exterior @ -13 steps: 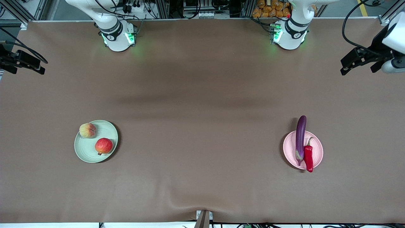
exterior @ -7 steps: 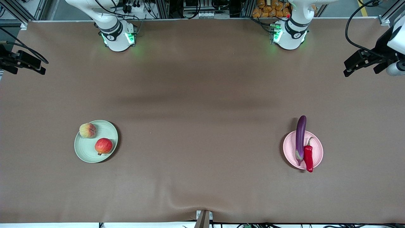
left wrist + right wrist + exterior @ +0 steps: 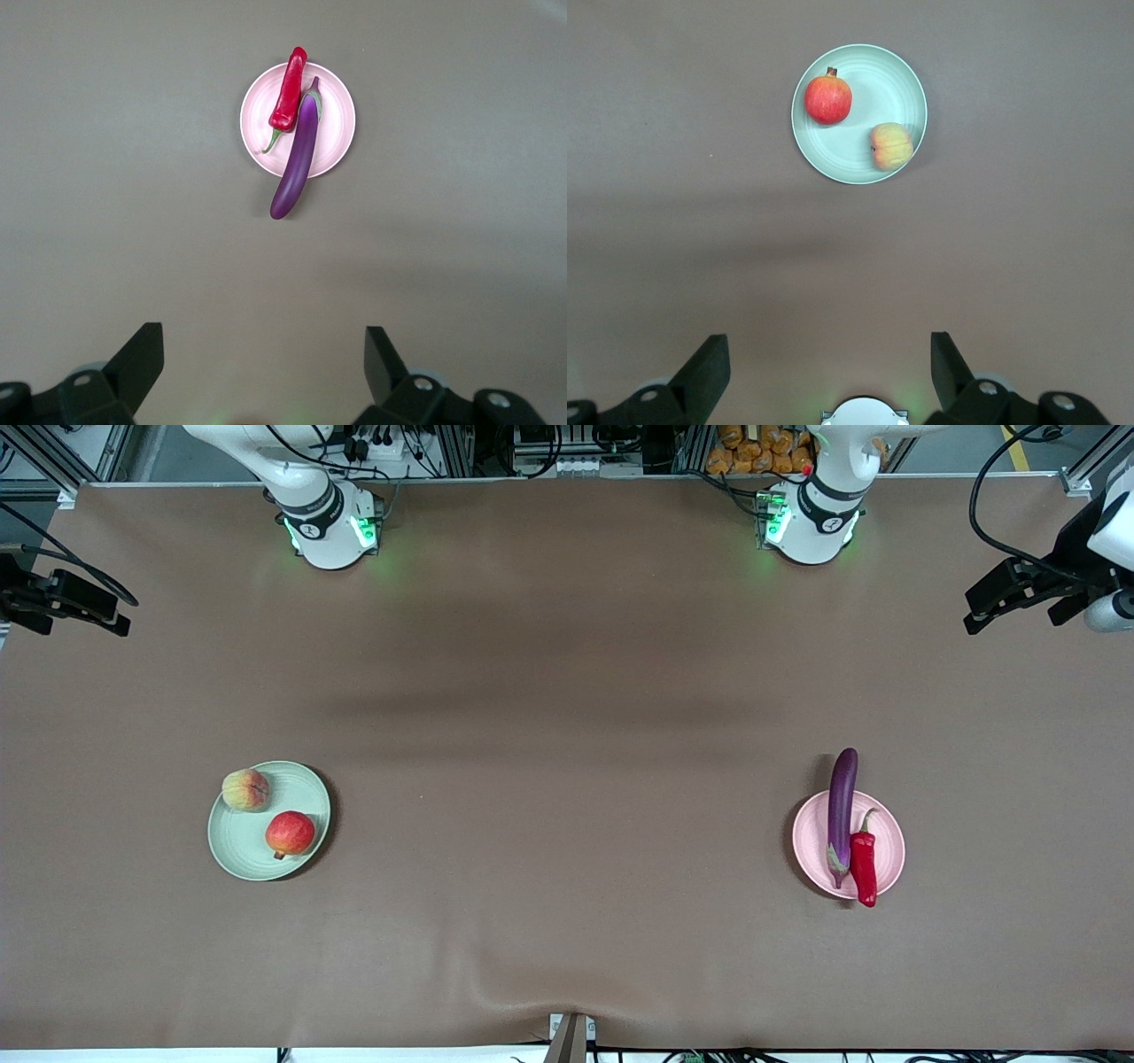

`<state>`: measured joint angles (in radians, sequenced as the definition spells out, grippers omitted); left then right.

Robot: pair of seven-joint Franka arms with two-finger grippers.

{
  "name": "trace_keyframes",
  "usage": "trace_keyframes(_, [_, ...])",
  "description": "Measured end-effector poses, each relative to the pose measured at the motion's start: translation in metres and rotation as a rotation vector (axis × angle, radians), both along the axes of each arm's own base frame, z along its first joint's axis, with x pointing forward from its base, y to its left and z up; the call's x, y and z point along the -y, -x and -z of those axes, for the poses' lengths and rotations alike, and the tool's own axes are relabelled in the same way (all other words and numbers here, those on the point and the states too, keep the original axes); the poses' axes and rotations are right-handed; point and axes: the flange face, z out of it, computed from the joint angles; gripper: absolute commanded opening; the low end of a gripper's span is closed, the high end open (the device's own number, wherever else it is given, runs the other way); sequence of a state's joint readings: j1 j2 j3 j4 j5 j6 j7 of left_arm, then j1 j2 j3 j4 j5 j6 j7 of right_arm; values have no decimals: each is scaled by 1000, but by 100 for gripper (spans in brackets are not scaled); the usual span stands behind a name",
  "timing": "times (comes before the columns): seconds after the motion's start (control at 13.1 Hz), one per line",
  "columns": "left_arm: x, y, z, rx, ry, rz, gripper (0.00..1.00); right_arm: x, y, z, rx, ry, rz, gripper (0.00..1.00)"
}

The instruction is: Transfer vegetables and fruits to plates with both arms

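Front view shows both plates: fruits point(image 3: 290, 833) at mint's point(image 3: 232, 852) 11 and 3 o'clock, eggplant point(image 3: 842, 806) and chili point(image 3: 864, 865) on pink point(image 3: 890, 834). Each wrist view shows only one plate, under spread left gripper point(image 3: 264, 367) or right gripper point(image 3: 830, 370).

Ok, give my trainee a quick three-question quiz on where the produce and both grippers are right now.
1. True or false: the eggplant lies wholly inside the pink plate.
2. Which plate holds the red fruit and the peach-like fruit? A) green plate B) pink plate C) neither
3. Fill in: the fingers of the left gripper and the right gripper are both ____.

Key:
1. False; one end overhangs the rim, beside the chili pepper.
2. A.
3. Open, holding nothing.
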<state>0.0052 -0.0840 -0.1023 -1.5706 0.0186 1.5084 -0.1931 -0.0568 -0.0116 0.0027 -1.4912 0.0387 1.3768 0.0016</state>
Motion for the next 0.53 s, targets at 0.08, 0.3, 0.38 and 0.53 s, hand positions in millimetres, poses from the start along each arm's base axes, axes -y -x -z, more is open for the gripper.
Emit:
trace_keyframes(0.08, [0,0,0,-1,0,0,100,0,-1,1,0,0,0,100])
trace_keyframes(0.3, [0,0,0,-4,0,-1,100,-1,-2,3,-2,0,-2,100])
trace_keyframes(0.38, [-1,1,1,-12,-1,-1,100,-1,-3,4,-5,0,-2,100])
trace_keyframes(0.53, [-2,2,2,-20,-2,-4,100,-1,-6,9,-13,-1,-2,100])
